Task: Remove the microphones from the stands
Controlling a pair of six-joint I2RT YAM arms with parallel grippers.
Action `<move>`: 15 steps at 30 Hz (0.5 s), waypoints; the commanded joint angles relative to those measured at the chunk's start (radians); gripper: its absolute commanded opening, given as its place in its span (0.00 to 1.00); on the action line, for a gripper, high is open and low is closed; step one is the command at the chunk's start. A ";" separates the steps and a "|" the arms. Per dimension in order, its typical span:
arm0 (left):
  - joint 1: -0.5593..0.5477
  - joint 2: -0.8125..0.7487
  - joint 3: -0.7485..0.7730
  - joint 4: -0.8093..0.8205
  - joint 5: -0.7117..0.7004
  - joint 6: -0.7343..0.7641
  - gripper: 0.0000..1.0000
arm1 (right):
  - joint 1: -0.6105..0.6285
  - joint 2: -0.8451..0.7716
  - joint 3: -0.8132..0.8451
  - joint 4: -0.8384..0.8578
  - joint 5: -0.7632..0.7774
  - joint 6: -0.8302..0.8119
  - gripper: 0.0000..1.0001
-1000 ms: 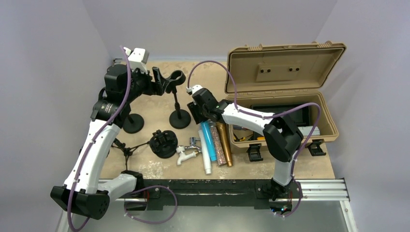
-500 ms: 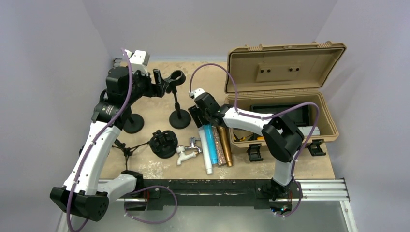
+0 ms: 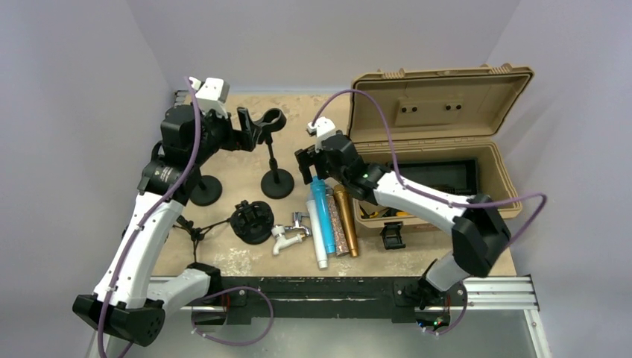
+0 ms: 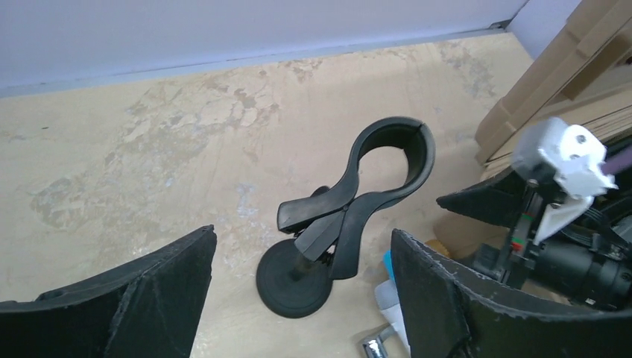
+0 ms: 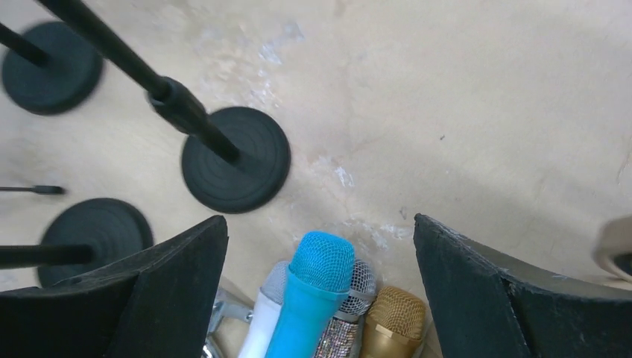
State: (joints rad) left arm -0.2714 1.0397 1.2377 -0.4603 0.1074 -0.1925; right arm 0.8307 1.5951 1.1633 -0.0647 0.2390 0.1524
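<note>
The blue mesh-headed microphone [image 5: 317, 283] lies on the table [image 5: 447, 112], at 4 o'clock from the black spring-clip stand [image 4: 373, 186], whose clip is empty. The left gripper [image 4: 302, 233] and the right gripper [image 5: 317, 220] both stand wide, holding nothing. I think the left, near the clip, could tip the stand, and the right could roll the microphone.

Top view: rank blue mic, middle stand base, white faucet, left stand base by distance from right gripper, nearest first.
1. blue mic, right below the right gripper
2. middle stand base, just to its left
3. white faucet, toward the near edge
4. left stand base, far left
</note>
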 commanded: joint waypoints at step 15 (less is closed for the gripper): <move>0.195 0.333 0.319 -0.027 0.550 -0.251 0.76 | -0.007 -0.298 -0.175 0.273 -0.222 -0.026 0.92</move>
State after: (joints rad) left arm -0.0814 1.3418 1.4811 -0.4847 0.5892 -0.4385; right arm 0.8242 1.3457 1.0027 0.1493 0.0544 0.1379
